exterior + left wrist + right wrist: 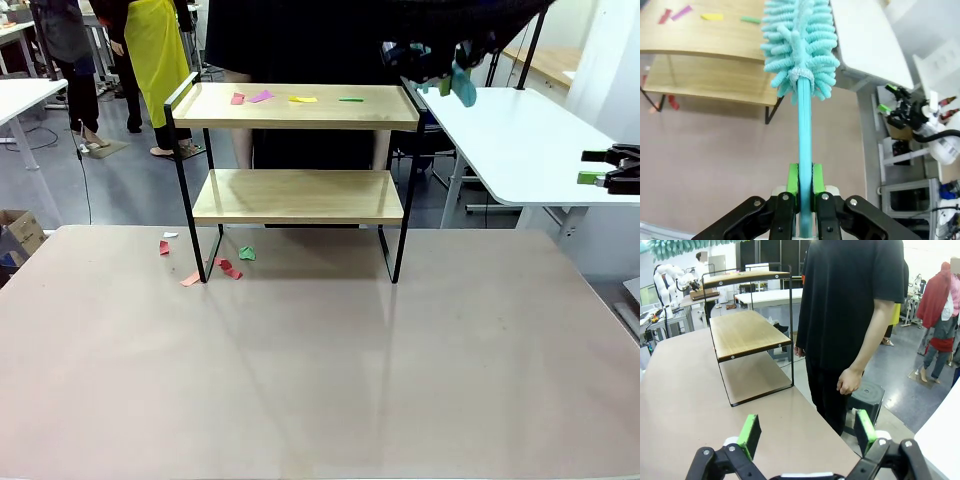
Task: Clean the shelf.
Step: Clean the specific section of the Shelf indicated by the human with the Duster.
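Left end effector (805, 182) clamped on teal duster (800, 45) — shelf (705, 42) beyond its head, right end effector (806, 432) spread wide

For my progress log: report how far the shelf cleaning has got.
Done: the shelf has a bare lower board; some paper bits lie on the table by its leg. In hand: the left gripper clamps a teal duster near the top board's right end. Left: four coloured scraps there. The right gripper is open.
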You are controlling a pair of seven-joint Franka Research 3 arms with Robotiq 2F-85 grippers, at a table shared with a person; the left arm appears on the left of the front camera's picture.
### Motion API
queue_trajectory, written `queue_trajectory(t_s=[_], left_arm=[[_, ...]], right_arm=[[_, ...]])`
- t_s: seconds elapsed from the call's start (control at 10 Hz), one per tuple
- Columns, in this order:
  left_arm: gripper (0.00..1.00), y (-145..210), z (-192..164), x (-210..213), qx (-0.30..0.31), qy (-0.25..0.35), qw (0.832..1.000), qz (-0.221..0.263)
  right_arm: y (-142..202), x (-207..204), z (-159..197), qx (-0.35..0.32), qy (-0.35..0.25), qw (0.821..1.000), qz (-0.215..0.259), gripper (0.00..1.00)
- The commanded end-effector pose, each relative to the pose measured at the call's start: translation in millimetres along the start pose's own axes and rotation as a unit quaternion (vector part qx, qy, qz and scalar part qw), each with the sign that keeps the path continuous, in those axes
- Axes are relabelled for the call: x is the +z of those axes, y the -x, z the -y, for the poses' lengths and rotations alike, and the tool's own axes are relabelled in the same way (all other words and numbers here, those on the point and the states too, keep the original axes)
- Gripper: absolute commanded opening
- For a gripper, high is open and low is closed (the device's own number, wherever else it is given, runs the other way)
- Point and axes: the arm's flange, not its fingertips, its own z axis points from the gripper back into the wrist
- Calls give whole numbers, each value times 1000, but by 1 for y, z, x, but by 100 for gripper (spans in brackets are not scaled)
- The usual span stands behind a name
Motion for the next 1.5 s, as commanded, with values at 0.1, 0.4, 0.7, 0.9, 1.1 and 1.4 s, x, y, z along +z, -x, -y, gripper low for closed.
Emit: queue_trajectory(t_s=[0.1, 0.4, 0.7, 0.9, 1.1, 1.4], left_arm=[[13, -8, 34, -19, -4, -7, 1000, -14], [13, -8, 29, -38, -31, -10, 998, -54], [13, -14, 13, -57, -29, -48, 996, -75], [13, -13, 8, -67, -41, -33, 993, -102], [13, -14, 7, -76, -53, -28, 991, -123], [13, -32, 4, -72, -53, -39, 989, -133]], right_arm=[[-3, -1, 0, 3, 1, 1000, 0, 100], [-3, -1, 0, 3, 1, 1000, 0, 100], [-3, -1, 0, 3, 1, 1000, 0, 100], [-3, -1, 0, 3, 1, 1000, 0, 100], [-3, -1, 0, 3, 1, 1000, 0, 100], [-3, -1, 0, 3, 1, 1000, 0, 100]])
